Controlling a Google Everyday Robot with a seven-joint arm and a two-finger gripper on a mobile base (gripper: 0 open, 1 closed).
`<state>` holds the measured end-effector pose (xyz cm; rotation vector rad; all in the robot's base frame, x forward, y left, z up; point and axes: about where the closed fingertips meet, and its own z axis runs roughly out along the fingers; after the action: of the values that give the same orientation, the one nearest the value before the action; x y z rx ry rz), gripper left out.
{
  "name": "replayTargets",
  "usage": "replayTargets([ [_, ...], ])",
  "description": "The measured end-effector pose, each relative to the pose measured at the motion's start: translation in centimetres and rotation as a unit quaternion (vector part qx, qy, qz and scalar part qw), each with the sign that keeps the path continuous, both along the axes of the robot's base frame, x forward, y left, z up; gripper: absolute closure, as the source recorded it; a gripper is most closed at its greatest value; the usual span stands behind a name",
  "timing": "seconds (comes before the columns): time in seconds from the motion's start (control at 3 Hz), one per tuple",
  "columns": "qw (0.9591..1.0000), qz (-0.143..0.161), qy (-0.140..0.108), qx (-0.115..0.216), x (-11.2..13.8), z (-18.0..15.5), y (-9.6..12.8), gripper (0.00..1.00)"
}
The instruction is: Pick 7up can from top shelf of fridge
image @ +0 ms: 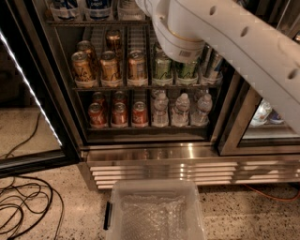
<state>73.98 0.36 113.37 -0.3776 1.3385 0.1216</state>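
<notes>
The white arm [243,42] slants from the right edge up to the top centre, bending at a round joint [180,37]; the gripper sits beyond the top edge, unseen.

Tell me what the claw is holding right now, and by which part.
It cannot be told. The claw is out of view above the top edge, where the white arm reaches up by the top shelf.

Bin [123,186] before fridge [154,154], end effector beyond top edge

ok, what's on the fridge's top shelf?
Two blue-white cans and a pale can at left; the arm covers the rest. The gripper is out of frame, above.
</notes>
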Motion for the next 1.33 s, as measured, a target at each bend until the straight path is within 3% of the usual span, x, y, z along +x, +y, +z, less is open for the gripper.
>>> replayTargets([
  [0.33,0.9992,0.029,-0.026,0.000,-5.5,5.6,-3.1,1.00],
  [0.67,0.9964,0.081,0.003,0.025,-10.5,6.4,-3.9,1.00],
  [1.0,0.9853,0.135,0.087,0.059,-13.3,0.6,-4.0,1.00],
  [1.33,0.9696,0.174,0.163,0.055,-15.5,-5.8,-5.5,1.00],
])
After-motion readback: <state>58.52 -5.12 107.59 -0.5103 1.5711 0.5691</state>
